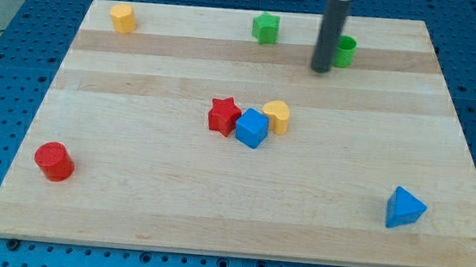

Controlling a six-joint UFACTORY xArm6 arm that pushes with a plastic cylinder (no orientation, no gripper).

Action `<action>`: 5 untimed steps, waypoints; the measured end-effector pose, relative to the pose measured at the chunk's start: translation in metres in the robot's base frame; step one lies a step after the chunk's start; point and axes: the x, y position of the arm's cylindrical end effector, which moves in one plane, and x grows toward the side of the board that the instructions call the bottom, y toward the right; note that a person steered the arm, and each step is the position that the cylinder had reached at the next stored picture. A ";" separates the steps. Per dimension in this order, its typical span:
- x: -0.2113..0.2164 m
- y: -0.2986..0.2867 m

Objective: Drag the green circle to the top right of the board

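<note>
The green circle (345,51) is a short green cylinder near the view's top, right of centre, on the wooden board (127,210). My dark rod comes down from the view's top, and my tip (320,70) rests on the board just left of the green circle and slightly below it, touching or nearly touching its left side. The rod hides part of the circle's left edge.
A green star (266,28) sits at the top centre, a yellow hexagon (123,18) at the top left. A red star (224,116), blue cube (252,129) and yellow heart (277,116) cluster mid-board. A red cylinder (54,161) lies lower left, a blue triangle (404,209) lower right.
</note>
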 end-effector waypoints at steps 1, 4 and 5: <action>-0.002 0.028; -0.041 0.041; -0.057 0.034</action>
